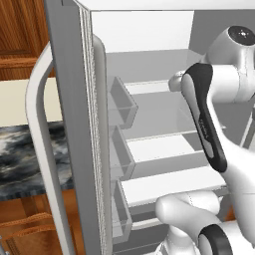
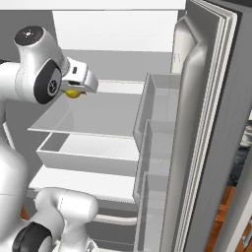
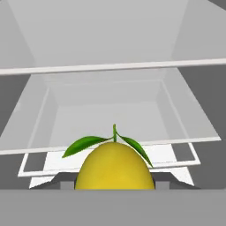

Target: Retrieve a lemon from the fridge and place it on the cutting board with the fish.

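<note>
The gripper (image 2: 75,92) is clamping the lemon (image 3: 114,167) inside the open fridge (image 2: 206,123), at ten o'clock in the right base view. The lemon is looking light, firm and slippery; gripping across its middle seems safest.

Left base view: wood cabinet door (image 1: 20,30) at upper left; cream wall (image 1: 15,102) below it; dark marbled counter (image 1: 22,159) beneath; wood drawers (image 1: 25,226) under the counter's front edge. Even, flat light.
</note>
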